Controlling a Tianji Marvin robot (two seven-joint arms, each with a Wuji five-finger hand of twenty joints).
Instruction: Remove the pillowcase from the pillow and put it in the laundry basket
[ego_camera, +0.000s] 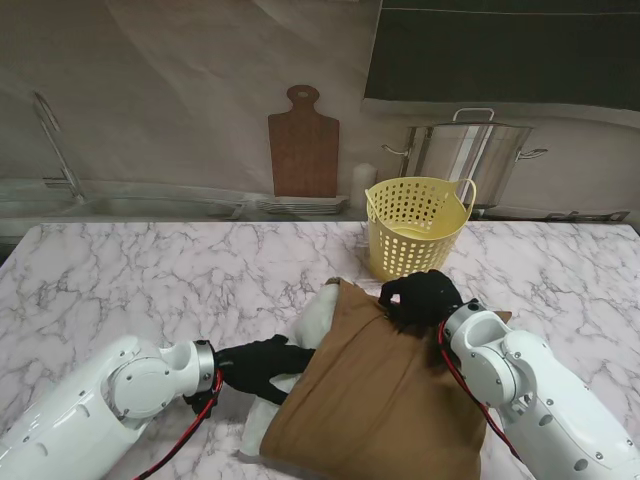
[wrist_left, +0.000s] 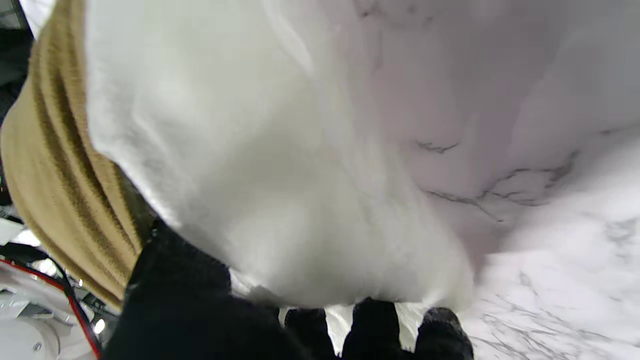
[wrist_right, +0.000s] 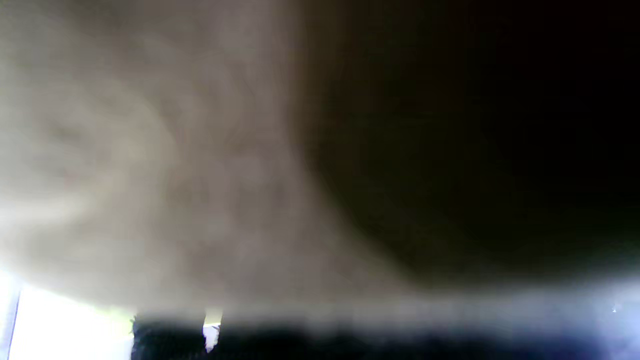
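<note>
A brown pillowcase (ego_camera: 385, 390) covers most of a white pillow (ego_camera: 312, 322) lying on the marble table; the pillow's bare left side sticks out. My left hand (ego_camera: 262, 365), in a black glove, is open under that bare white edge; the left wrist view shows the white pillow (wrist_left: 260, 165), the ribbed tan pillowcase (wrist_left: 60, 165) and my black fingers (wrist_left: 372, 325) under the pillow. My right hand (ego_camera: 420, 297) pinches the pillowcase's far corner, lifted into a peak. The right wrist view is filled by blurred brown cloth (wrist_right: 150, 150). The yellow laundry basket (ego_camera: 415, 228) stands just beyond the right hand.
A wooden cutting board (ego_camera: 303, 142) leans on the back wall with a white candle-like cylinder (ego_camera: 363, 185) beside it. A steel stockpot (ego_camera: 467, 158) stands behind the basket. A sink with a tap (ego_camera: 55, 150) lies at the back left. Bare marble table (ego_camera: 150, 280) spreads to the left.
</note>
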